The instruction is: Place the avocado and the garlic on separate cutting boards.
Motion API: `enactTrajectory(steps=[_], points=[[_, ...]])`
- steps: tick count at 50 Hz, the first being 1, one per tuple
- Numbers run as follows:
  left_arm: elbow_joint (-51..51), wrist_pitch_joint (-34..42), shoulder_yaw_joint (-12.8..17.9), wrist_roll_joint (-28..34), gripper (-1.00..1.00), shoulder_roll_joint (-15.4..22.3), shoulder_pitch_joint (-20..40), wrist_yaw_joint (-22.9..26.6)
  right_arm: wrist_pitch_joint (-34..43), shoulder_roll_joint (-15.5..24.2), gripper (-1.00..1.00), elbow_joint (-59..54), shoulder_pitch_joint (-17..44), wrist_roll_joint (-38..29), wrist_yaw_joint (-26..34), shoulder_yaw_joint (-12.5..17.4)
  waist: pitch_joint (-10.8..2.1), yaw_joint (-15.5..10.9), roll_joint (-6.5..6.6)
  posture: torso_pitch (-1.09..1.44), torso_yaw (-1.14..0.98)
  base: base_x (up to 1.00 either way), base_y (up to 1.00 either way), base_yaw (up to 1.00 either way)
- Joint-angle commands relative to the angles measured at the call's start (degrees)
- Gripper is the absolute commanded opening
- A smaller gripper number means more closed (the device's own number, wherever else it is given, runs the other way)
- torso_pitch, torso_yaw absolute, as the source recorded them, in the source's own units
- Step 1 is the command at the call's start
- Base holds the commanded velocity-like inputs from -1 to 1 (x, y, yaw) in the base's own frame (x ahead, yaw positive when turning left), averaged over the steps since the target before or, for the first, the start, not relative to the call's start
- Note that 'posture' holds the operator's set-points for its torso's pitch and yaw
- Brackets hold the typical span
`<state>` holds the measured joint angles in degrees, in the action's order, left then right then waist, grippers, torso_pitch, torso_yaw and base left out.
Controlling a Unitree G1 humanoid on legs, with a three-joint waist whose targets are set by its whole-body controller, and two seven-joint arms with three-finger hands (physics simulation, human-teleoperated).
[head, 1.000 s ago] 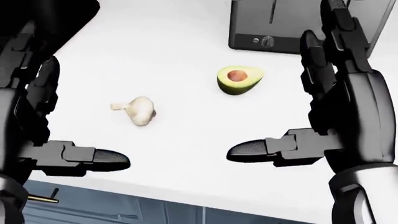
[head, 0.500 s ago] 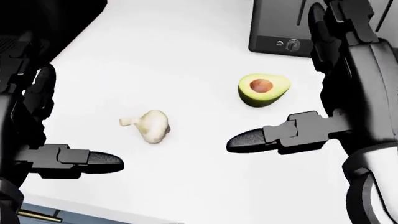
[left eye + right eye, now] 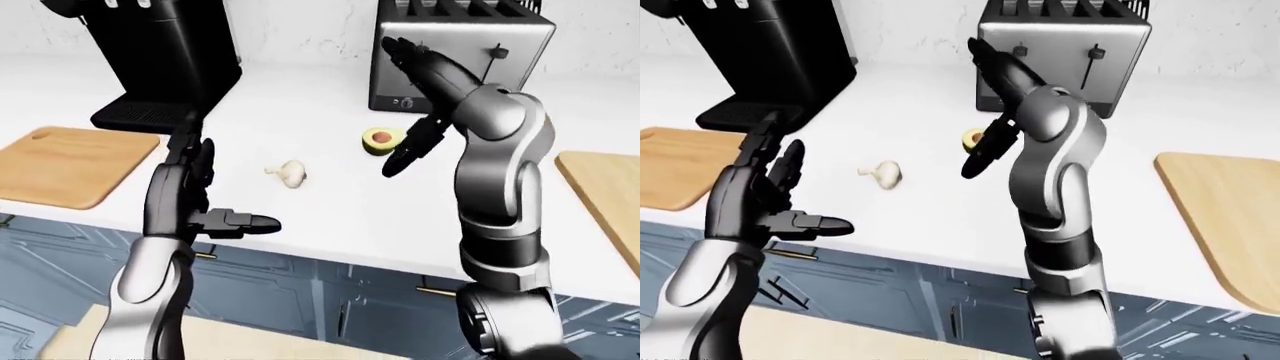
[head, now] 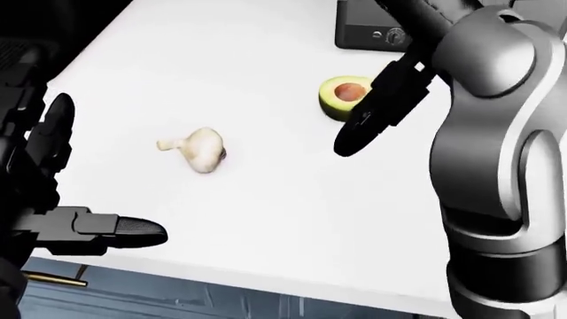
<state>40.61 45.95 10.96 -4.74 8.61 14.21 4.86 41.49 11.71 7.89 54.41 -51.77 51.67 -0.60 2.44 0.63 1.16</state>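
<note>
In the left-eye view, a halved green avocado with a brown pit sat on the white counter near the middle of the frame, just under a shiny silver toaster. A small pale garlic bulb lay to its left, well apart from it. A light wooden cutting board lay at the far left edge. A second wooden board lay at the far right edge. A tall black coffee machine stood at the upper left.

In the head view, the right hand hung just beside the avocado with its fingers spread wide, holding nothing. The left hand was at the lower left, also spread wide and empty, and well apart from the garlic.

In the right-eye view, both boards looked bare, so I think neither food had been put down there yet.

To do this step well, I think the right hand should come down over the avocado, not from the side. It is round and could roll or slide on the smooth counter. The fingers should close gently around its fat middle.
</note>
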Motion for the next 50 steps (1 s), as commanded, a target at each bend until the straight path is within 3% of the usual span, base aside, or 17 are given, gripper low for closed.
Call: enactTrajectory(steps=[1,7,21,22,26,28,32,36,38,42,50], points=[[1.3,-2.2,0.3,0.0,1.0,0.4,1.1,0.0,-4.4,0.2,1.0,-1.0,3.2,-0.7,-0.9,0.4,-1.42,0.0,0.02,0.0,0.0,0.0,0.0,0.0],[0.9,-2.4,1.2,-0.5,1.0,0.7,1.5,0.0,-10.6,-0.5,1.0,-9.8,5.0,-1.5,-3.3,0.4,-1.72,0.0,0.1,0.0,0.0,0.0,0.0,0.0],[1.3,-1.9,2.0,-2.1,1.0,1.5,1.9,-0.4,-13.2,-0.1,1.0,-24.6,10.6,-3.7,-6.0,0.4,-2.22,-0.4,-0.06,0.0,0.0,0.0,0.0,0.0],[1.2,-2.1,2.1,-2.2,1.0,1.5,1.9,-0.4,-13.7,0.1,0.85,-26.4,11.2,-3.5,-7.1,0.8,-2.26,-0.4,-0.06,0.0,0.0,0.0,0.0,0.0],[1.0,-2.2,2.1,-2.4,1.0,1.6,1.8,-0.5,-15.3,1.0,0.87,-30.6,11.5,-2.8,-9.5,1.2,-2.37,-0.4,-0.07,0.0,0.0,0.0,0.0,0.0],[1.1,-2.0,2.0,-2.4,1.0,1.6,2.0,-0.7,-15.9,1.2,0.71,-32.2,11.3,-2.4,-10.4,1.1,-2.42,-0.4,-0.1,0.0,0.0,0.0,0.0,0.0],[0.8,-2.7,1.6,-2.3,1.0,1.6,1.6,-0.6,-17.2,1.4,0.71,-34.9,11.9,-2.3,-11.5,0.7,-2.47,-0.5,-0.14,0.0,0.0,0.0,0.0,0.0],[0.7,-2.9,1.8,-2.3,1.0,1.5,1.3,-0.4,-19.5,1.4,0.57,-39.1,12.7,-2.8,-13.6,0.3,-2.44,-0.4,-0.07,0.0,0.0,0.0,0.0,0.0],[0.4,-3.4,1.9,-2.2,1.0,1.5,1.1,-0.2,-20.6,1.5,0.65,-41.0,13.2,-3.3,-14.2,0.0,-2.45,-0.4,-0.04,0.0,0.0,0.0,0.0,0.0],[0.5,-3.2,2.1,-2.3,1.0,1.5,1.1,-0.1,-22.8,1.0,0.46,-44.6,15.0,-3.4,-15.8,-0.1,-2.43,-0.4,-0.06,0.0,0.0,0.0,0.0,0.0],[0.9,-2.4,2.7,-2.9,1.0,2.0,1.4,0.1,-26.8,0.9,0.47,-54.7,18.3,-4.8,-20.1,-1.0,-2.35,-0.3,0.0,0.0,0.0,0.0,0.0,0.0]])
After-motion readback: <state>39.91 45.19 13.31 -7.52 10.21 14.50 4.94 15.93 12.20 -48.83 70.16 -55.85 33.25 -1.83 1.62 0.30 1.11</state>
